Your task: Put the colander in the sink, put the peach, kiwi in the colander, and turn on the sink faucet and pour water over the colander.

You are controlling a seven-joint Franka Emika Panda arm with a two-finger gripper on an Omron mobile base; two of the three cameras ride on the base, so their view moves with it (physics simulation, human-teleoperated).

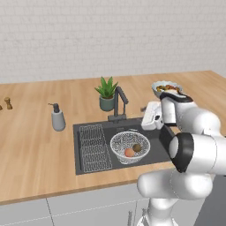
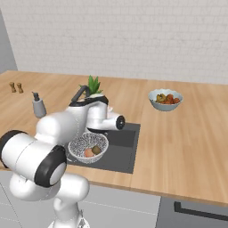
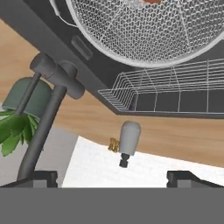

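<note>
- Far left on the wooden bench (image 1: 39, 145) stand two small brown shakers (image 1: 7, 103), well apart from everything else
- A grey soap pump bottle (image 1: 57, 118) stands on the bench just left of the sink (image 1: 77, 150), near its back corner
- The sink is a dark grey recessed basin; a flat wire rack (image 1: 93, 148) lies in its left part
- A potted green plant (image 1: 106, 93) stands on the bench behind the sink, close beside the sink faucet (image 1: 118, 105)
- The sink faucet rises upright at the sink's back edge, its spout angled; no water stream can be seen from it
- The colander (image 1: 129, 146), a round wire-mesh bowl, sits inside the sink, right of the wire rack
- The peach (image 1: 129, 152) lies in the colander toward its front, and the kiwi (image 1: 137, 148) lies just beside it to the right, also in the colander
- The white arm reaches over the right part of the sink, with its hand beside the faucet and above the colander
- The pincer (image 3: 113, 179) has its two dark fingertips (image 3: 38, 178) standing wide apart with nothing between them; in the hand view the faucet's post and handle lie near the left tip
- A pale bowl of fruit (image 1: 166, 88) stands on the bench to the right, behind the arm and well apart from the sink
</note>
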